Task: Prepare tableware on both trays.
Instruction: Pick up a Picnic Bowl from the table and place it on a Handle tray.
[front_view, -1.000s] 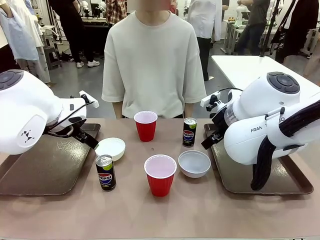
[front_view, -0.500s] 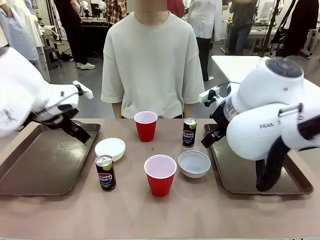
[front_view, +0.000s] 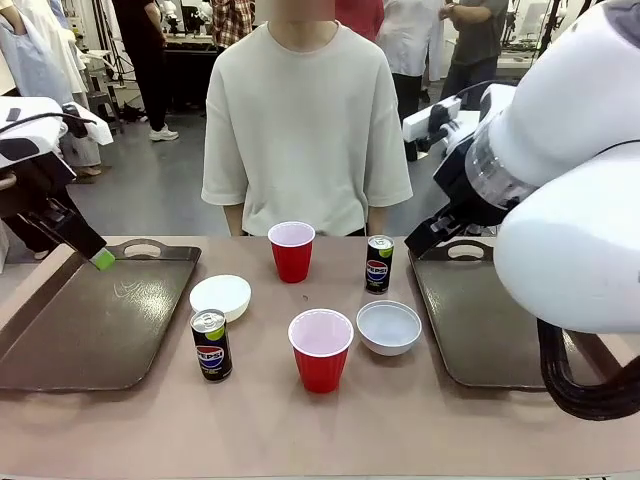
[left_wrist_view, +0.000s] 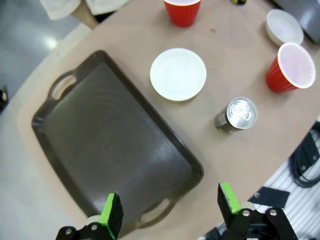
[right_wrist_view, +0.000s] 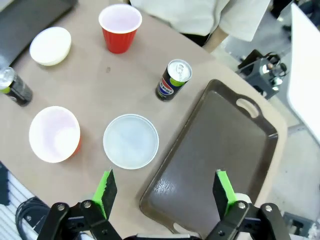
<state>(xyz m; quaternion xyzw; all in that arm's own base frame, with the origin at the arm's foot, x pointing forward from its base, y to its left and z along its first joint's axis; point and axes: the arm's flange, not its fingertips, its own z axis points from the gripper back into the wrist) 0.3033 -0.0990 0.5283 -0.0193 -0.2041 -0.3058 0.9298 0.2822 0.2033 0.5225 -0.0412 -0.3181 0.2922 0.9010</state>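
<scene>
Counting what lies on the table (front_view: 420, 430), I get eight pieces: two trays, two cups, two bowls and two cans. The two dark brown trays flank the spread, the left tray (front_view: 90, 320) on the left side and the right tray (front_view: 480, 320) on the right side. Both have bare floors. All six smaller items stand on the tabletop between them.

The far cup (front_view: 291, 252), red with a white inside, stands upright near the far edge, in front of the person (front_view: 305, 130). The near cup (front_view: 321, 352) stands closer to the robot's side, about in the middle. The left bowl (front_view: 221, 296) sits just beside the left tray's right rim. The right bowl (front_view: 389, 327) sits just beside the right tray's left rim, to the right of the near cup. The near can (front_view: 211, 345) stands upright on the near side of the left bowl, close to the left tray. The far can (front_view: 379, 264) stands upright to the right of the far cup, on the far side of the right bowl.

The left gripper (left_wrist_view: 170, 210) hangs raised in the air over the left tray, its green-padded fingers spread wide with nothing between them. The right gripper (right_wrist_view: 165, 192) hangs high over the right tray's left side, likewise released and holding nothing
</scene>
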